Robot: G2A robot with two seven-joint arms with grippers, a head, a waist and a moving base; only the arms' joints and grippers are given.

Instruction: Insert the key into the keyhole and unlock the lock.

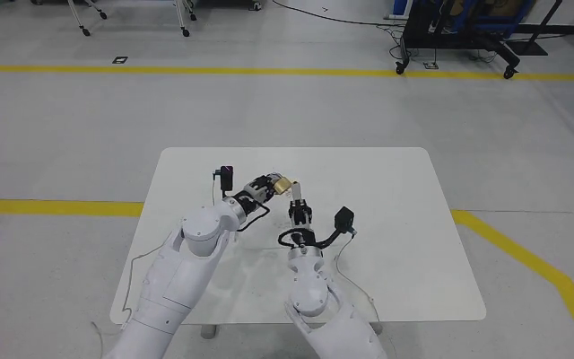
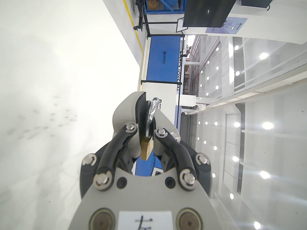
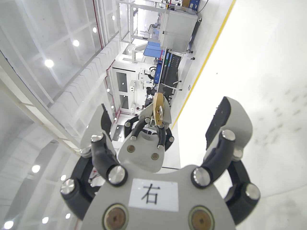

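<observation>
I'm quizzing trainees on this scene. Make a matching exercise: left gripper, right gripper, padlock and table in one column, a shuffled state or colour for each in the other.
1. left gripper
2. right gripper
3. padlock
4. table

A. white
B. open, holding nothing
C. brass-coloured
D. shut on the padlock

Pairs: 1-D, 2-B, 3-C, 4-A.

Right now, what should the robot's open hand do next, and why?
Probably ease the right gripper back from the lock. Its fingers are open and hold nothing, while the left gripper is shut on the lock's shackle, with the brass end facing it. A silver piece sits in that end; whether it is the key I cannot tell.
</observation>
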